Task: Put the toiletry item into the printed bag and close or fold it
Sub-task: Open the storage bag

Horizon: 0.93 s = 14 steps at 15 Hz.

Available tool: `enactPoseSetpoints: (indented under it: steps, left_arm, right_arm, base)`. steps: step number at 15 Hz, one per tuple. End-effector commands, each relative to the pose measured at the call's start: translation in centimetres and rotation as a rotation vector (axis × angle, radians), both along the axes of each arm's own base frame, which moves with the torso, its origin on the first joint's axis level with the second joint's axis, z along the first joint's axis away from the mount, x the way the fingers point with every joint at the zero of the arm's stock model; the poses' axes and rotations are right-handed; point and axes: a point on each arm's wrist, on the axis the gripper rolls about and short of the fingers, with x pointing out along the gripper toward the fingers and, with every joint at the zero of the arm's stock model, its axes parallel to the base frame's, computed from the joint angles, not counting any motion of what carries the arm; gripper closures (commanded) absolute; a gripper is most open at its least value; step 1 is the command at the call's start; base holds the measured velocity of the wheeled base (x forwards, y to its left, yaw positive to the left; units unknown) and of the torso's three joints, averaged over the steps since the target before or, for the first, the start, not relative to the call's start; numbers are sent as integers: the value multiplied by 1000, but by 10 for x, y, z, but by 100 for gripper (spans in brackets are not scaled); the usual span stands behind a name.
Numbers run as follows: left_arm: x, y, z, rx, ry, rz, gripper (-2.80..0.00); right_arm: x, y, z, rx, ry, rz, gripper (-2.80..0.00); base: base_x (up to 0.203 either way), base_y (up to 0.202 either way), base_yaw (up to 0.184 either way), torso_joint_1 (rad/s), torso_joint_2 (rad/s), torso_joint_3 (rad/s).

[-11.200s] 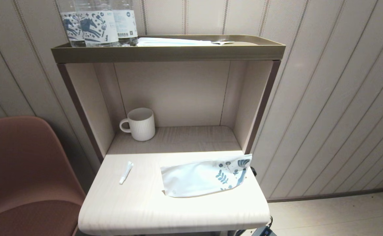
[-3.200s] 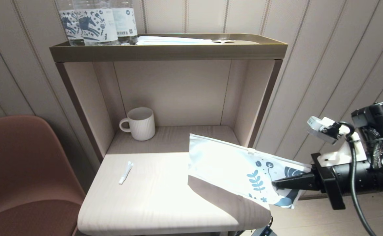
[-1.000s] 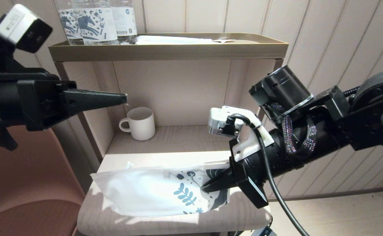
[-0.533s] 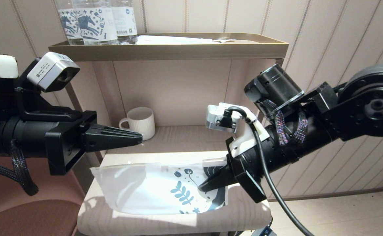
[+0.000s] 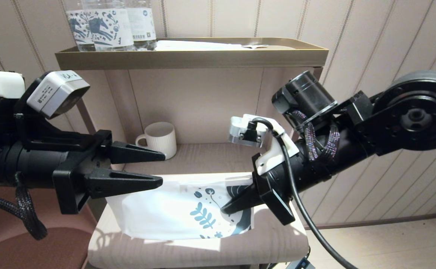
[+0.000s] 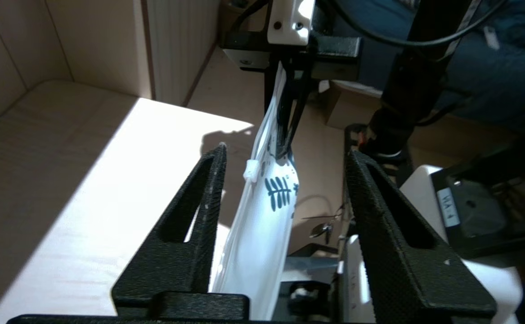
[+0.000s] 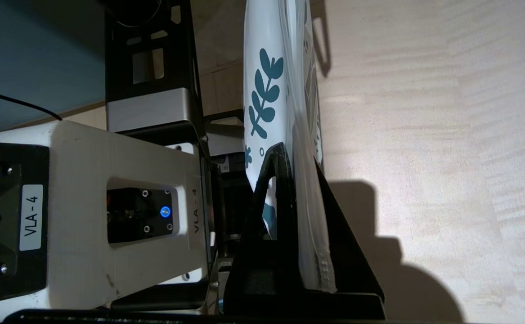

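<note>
You have a white ribbed mug standing at the far left of the lower shelf. On the top tray, three printed bottles stand at the far left, with flat white packets lying just to their right. A brown chair sits at the near left.

Black arms, black wedge-shaped fingers, white wrist brackets, braided cable sleeves, "VLA-4" labels on white housings.
</note>
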Motion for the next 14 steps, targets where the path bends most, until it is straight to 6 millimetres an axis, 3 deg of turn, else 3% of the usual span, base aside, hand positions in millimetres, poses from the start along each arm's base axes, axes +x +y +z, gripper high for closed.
enactPoseSetpoints:
  steps: [1,7,14]
  left_arm:
    - [6,-2,-7,17,-38,-13,-280]
    - [39,-13,-35,95,-16,50,-280]
    - [38,-13,-27,81,-37,47,-280]
  right_arm:
    - [3,4,-2,-3,5,5,0]
    - [7,6,2,10,-10,3,0]
    - [9,12,0,10,-11,12,0]
  base:
    - [0,0,0,0,0,0]
    - [0,0,0,0,0,0]
    - [0,0,0,0,0,0]
